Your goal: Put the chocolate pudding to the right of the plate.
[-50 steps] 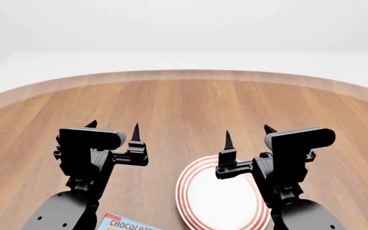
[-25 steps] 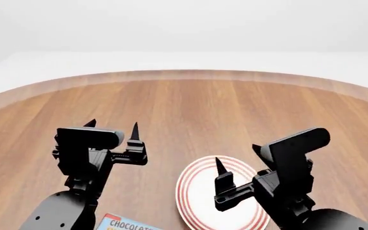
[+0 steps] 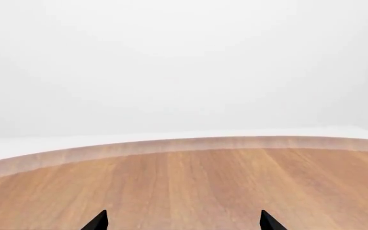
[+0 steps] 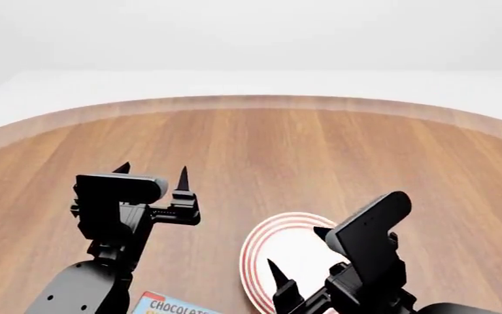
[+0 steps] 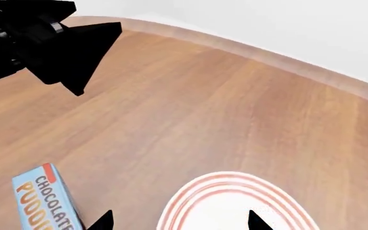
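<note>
With the chocolate pudding (image 5: pixel 43 203) lying left of the plate (image 4: pixel 273 252) and ungrasped, reaching over the plate with right gripper (image 4: pixel 299 258) fingers spread, left gripper (image 4: pixel 152 171) likewise apart; next, descend and clamp.

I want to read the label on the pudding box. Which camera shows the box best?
The right wrist view: the pudding box shows its blue top and most of its lettering. The head view catches only a cropped strip of it at the bottom edge. The left wrist view shows none of it, only table.
</note>
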Controlling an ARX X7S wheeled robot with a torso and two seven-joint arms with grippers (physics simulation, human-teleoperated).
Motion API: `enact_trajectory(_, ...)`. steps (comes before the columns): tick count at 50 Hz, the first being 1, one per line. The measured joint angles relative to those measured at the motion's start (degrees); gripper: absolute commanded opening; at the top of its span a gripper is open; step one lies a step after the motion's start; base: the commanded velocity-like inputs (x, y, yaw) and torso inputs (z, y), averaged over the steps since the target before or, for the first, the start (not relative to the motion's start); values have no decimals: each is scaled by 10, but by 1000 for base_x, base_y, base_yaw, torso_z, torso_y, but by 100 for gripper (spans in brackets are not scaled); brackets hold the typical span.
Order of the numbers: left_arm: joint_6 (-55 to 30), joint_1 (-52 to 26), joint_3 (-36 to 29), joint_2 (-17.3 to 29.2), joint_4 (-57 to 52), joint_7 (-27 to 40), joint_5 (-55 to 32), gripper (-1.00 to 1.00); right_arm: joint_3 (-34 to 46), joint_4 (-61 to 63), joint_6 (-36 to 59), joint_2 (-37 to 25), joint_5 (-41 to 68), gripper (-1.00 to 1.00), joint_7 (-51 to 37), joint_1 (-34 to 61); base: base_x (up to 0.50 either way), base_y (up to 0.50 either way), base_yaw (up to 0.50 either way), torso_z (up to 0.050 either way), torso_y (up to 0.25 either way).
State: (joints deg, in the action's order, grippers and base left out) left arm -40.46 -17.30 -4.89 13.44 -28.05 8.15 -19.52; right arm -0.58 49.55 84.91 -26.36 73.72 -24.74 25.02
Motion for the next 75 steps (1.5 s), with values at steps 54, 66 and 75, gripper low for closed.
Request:
enact_trajectory(54, 5, 0, -5, 10, 2, 12, -15, 100, 230, -84, -55, 10, -78, 100, 124, 31, 0, 0, 0, 0, 0)
enact_trajectory(66, 6, 0, -7, 11, 2, 15, -18, 100, 298, -133, -69, 23, -123, 100, 153, 51, 0, 0, 0, 0, 0)
enact_trajectory(75, 6, 0, -9, 13, 2, 17, -20, 100, 342, -172, -87, 31, -154, 100, 176, 61, 0, 0, 0, 0, 0)
